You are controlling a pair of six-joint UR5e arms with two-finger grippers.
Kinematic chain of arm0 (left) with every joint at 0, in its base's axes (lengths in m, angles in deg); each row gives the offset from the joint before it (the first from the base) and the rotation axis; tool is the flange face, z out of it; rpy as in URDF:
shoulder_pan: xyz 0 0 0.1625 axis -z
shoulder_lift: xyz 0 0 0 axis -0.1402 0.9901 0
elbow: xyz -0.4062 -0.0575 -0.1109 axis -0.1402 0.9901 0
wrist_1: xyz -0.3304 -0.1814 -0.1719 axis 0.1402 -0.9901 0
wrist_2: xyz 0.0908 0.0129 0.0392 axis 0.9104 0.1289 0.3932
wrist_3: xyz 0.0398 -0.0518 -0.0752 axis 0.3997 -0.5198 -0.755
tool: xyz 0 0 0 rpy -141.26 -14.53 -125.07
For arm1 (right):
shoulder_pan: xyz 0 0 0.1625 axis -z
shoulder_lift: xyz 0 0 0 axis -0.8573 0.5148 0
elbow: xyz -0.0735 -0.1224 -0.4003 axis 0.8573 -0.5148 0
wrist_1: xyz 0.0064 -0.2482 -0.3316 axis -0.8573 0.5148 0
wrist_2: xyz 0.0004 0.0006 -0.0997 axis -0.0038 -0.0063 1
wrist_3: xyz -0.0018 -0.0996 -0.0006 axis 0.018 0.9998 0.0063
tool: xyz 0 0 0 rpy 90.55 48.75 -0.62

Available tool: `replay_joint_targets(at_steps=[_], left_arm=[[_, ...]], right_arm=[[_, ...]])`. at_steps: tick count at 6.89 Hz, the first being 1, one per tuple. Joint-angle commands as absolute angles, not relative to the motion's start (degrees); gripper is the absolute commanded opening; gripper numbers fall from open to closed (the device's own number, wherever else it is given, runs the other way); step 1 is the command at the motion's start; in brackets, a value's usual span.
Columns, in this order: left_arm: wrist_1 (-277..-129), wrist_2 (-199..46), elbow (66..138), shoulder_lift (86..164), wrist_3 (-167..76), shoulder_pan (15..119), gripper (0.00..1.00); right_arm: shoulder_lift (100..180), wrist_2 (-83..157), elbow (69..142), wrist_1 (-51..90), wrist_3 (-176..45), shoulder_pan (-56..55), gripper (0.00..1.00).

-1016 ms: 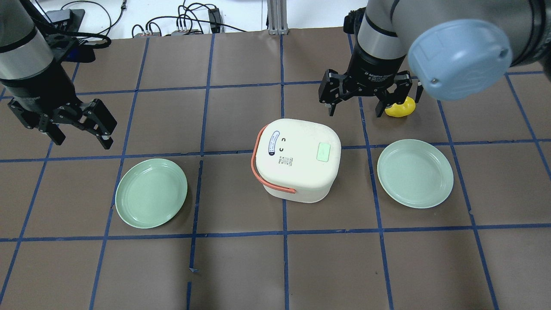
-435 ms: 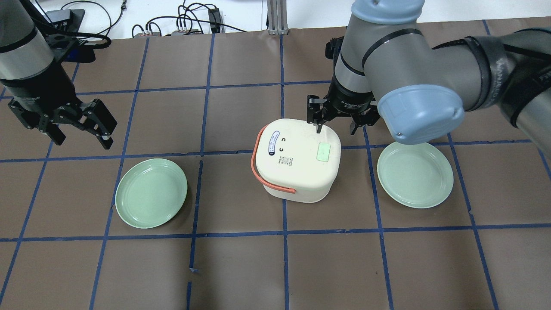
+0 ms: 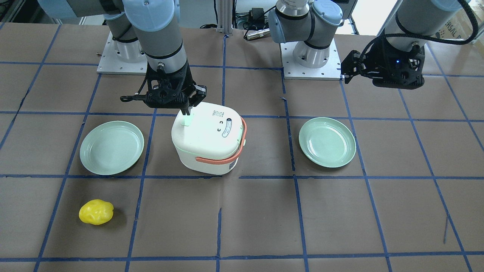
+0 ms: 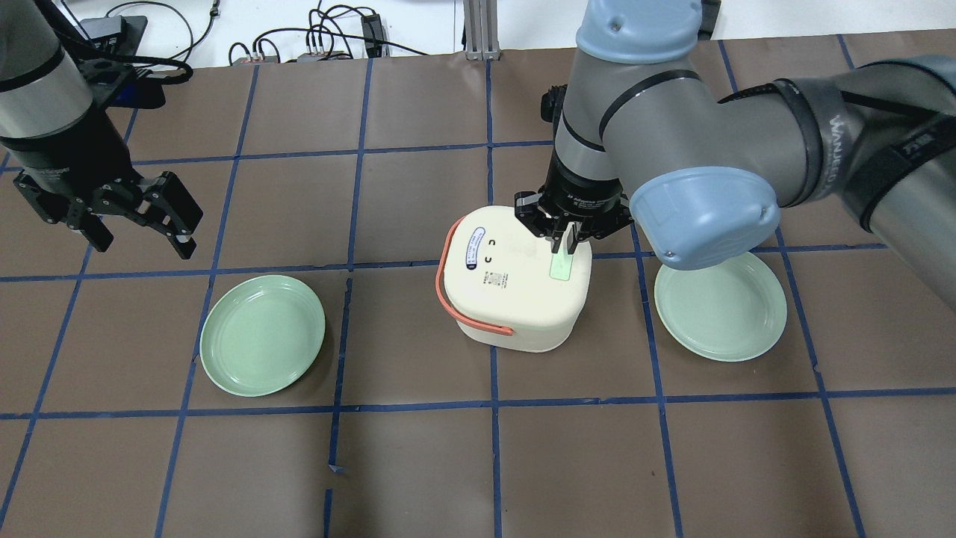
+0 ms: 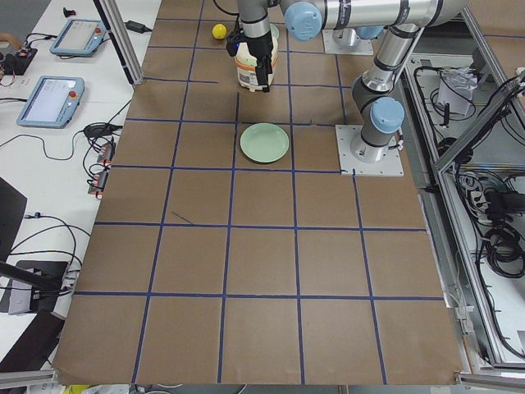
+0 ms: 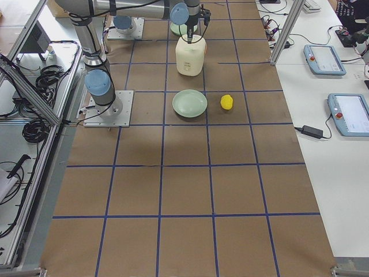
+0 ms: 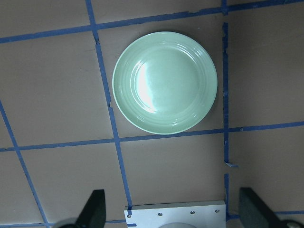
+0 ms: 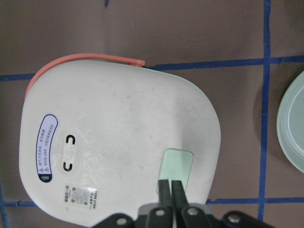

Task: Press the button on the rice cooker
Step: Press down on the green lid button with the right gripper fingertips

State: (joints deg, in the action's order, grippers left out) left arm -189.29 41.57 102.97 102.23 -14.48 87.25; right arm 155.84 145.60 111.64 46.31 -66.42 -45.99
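The cream-white rice cooker (image 4: 508, 288) stands at the table's middle with its lid shut and its orange-pink handle (image 4: 448, 299) on its left side. A mint-green button (image 4: 561, 267) sits on the right part of the lid. My right gripper (image 4: 562, 243) is shut, empty and points straight down, with its tips at the far end of the button. The right wrist view shows the joined fingertips (image 8: 170, 186) at the edge of the button (image 8: 177, 164). My left gripper (image 4: 140, 237) is open and empty, hanging far to the left.
One mint-green plate (image 4: 262, 334) lies left of the cooker, below my left gripper. Another plate (image 4: 721, 300) lies to its right. A yellow lemon-like object (image 3: 96, 212) lies beyond the right plate, hidden by my arm in the overhead view.
My right gripper moved from the far right near the yellow object to over the cooker lid. Its fingers closed and came down at the green button. The left arm has not moved.
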Motion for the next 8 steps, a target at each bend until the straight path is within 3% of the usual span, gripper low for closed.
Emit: replay_joint_targets(at_steps=[1, 8], left_arm=[[-189.29, 41.57, 102.97, 102.23, -14.48, 87.25, 1.00], [-189.29, 41.57, 102.97, 102.23, -14.48, 87.25, 1.00]], right_arm=[[155.45, 145.48, 112.32, 46.41, -66.01, -46.10, 0.08], [155.45, 145.39, 115.83, 47.91, -66.18, -46.10, 0.08]])
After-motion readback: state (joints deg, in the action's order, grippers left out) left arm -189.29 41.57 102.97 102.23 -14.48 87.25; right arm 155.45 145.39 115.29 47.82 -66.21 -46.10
